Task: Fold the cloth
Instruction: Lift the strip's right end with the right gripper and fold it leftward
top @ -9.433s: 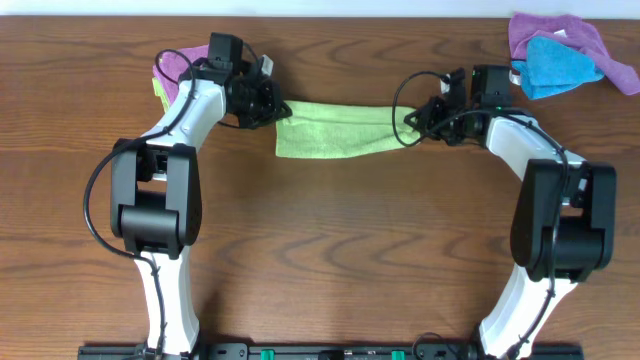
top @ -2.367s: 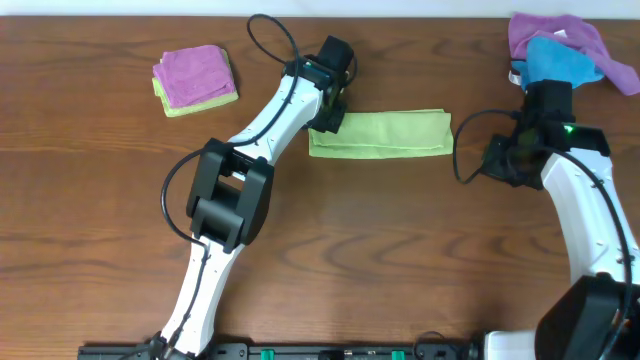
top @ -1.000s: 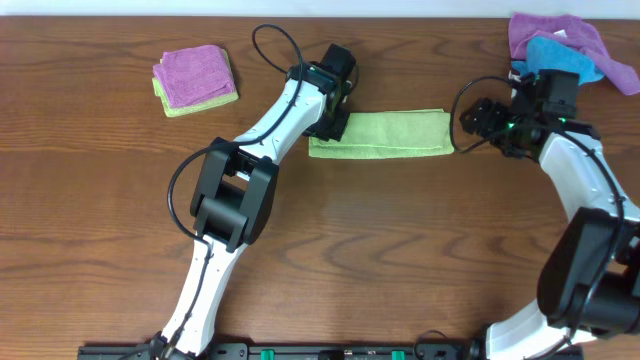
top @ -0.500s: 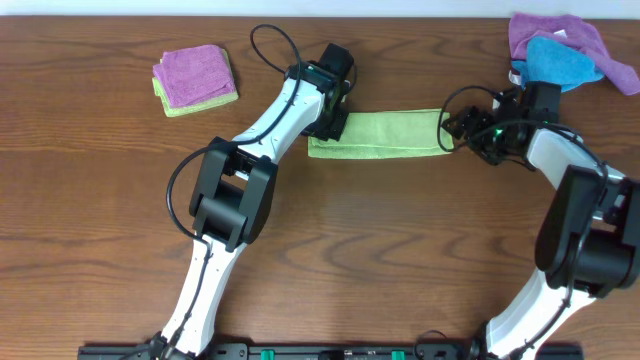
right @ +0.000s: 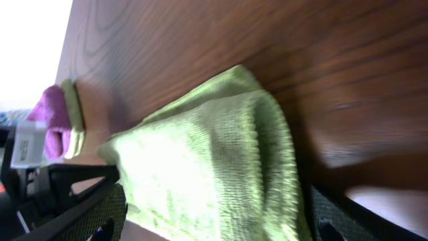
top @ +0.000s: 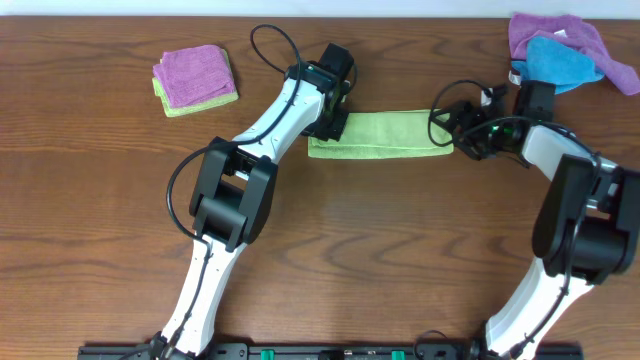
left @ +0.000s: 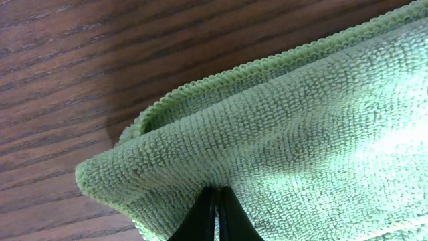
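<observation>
The cloth (top: 390,133) lies on the wooden table as a long lime-green strip, folded lengthwise. My left gripper (top: 331,124) is at its left end. In the left wrist view its fingers (left: 215,201) are shut together, with the tips pressed against the terry surface (left: 301,120) near the folded corner. My right gripper (top: 453,128) is at the strip's right end and stands open. In the right wrist view the end of the cloth (right: 200,154) lies between the two wide-apart fingers (right: 217,224), one on each side. A white tag is visible by the blue cloth.
A small folded purple cloth on a pale green one (top: 193,78) sits at the back left and also shows in the right wrist view (right: 57,114). A loose purple and bright blue pile (top: 560,45) lies at the back right corner, near the table's far edge.
My right gripper has moved left from beside the cloth until its open fingers straddle the strip's right end. The left gripper and the cloth have shifted right.
</observation>
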